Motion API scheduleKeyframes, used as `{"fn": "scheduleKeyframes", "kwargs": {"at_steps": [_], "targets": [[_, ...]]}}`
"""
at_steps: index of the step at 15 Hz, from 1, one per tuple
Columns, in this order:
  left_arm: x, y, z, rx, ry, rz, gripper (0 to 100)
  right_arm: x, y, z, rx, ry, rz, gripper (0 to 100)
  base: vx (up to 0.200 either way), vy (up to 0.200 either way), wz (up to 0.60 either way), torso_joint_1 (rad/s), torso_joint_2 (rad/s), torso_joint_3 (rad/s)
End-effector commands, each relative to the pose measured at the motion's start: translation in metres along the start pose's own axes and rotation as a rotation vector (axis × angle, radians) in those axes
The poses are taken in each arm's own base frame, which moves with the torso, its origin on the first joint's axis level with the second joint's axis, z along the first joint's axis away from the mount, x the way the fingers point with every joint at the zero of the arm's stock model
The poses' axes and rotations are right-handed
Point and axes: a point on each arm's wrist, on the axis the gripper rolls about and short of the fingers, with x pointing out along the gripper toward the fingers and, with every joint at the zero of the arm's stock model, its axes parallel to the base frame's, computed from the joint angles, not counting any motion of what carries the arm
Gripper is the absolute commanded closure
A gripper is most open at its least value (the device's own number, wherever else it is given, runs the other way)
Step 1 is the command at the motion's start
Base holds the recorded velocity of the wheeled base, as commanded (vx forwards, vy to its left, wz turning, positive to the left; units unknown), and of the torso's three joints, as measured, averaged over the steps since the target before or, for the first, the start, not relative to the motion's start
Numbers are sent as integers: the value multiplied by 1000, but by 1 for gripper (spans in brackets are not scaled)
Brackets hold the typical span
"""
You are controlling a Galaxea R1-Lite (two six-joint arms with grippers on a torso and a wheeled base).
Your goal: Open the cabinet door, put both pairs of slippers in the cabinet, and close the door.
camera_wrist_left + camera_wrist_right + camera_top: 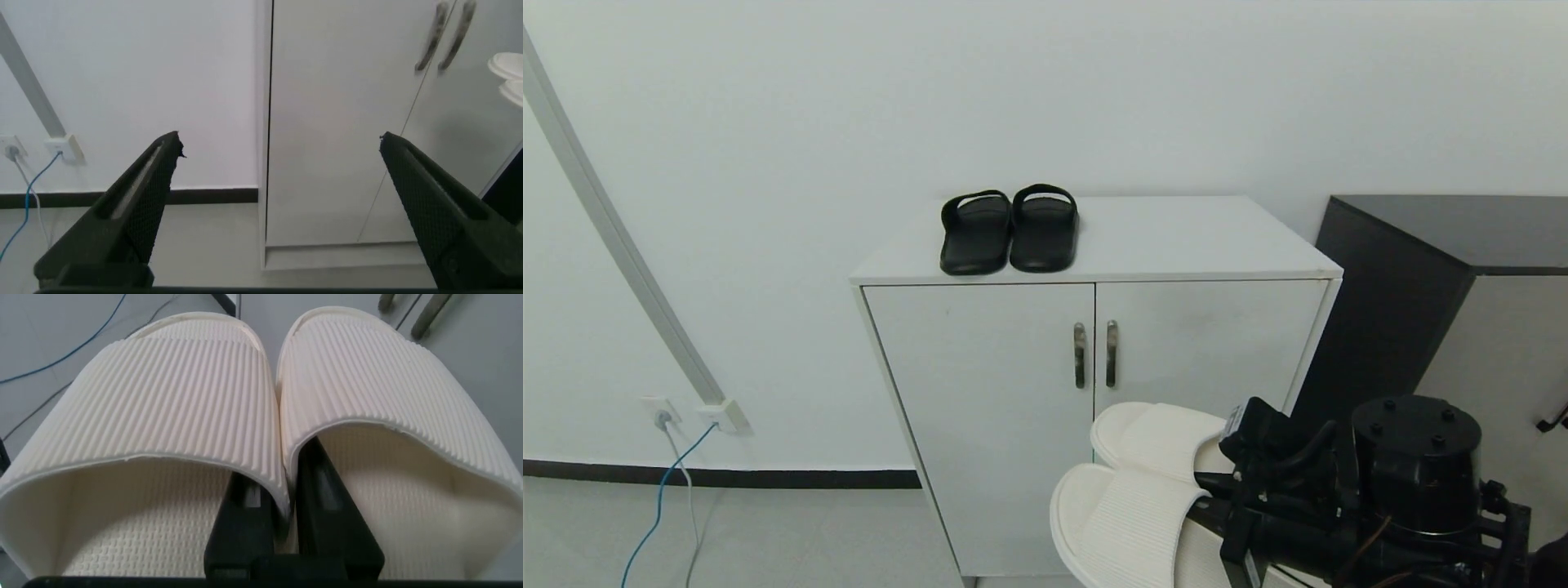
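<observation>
Right gripper [286, 502] is clamped on the white slippers [1127, 523], its two black fingers pinching the inner walls of the pair together so both hang as one bundle, toes pointing ahead at the cabinet [980, 392]. That load sits low, in front of the right-hand door and just below the two handles. Both doors are shut, so nothing can go in yet! Left gripper [279, 140] hangs with its fingers spread wide and nothing between them, looking at the cabinet's left front edge and the wall beside it. Now the relation that matters: the left handle [1079, 354] and the right handle [1112, 353] stand side by side where the doors meet, each a slim bar with its long axis upright. The loaded arm looks the nearer of the two, almost under them, but it has no fingers to spare. By my read the free left gripper is the one to take a handle, and it would have to come across toward the robot's right, with its fingers straddling the upright bar from either side. Up on the cabinet top [1192, 237], the black slippers [1037, 233] wait as a neat pair near the left front, heels toward the robot, well apart from both grippers.
</observation>
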Motion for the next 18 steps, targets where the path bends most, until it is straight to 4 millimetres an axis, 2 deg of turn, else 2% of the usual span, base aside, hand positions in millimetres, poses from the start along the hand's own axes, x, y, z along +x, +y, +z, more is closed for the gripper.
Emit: {"fn": "scheduleKeyframes", "kwargs": {"at_steps": [1,8,13,15,16,18], "targets": [[0,0,0,0,0,0,0,0,0,-1,1,3,3,100,0,0,0,-159,486,315],[0,0,0,0,0,0,0,0,1,-2,2,7,4,100,0,0,0,-129,468,344],[0,0,0,-3,2,4,0,-2,1,-3,0,9,4,100,0,0,0,-56,445,385],[-1,0,2,-2,-11,9,0,-2,1,-3,2,9,4,100,0,0,0,1,109,84],[-4,0,18,-16,-61,2,0,-3,1,-4,2,11,6,100,0,0,0,0,0,0],[-7,0,66,-105,-99,-21,0,-4,2,-4,1,14,3,100,0,0,0,0,0,0]]}}
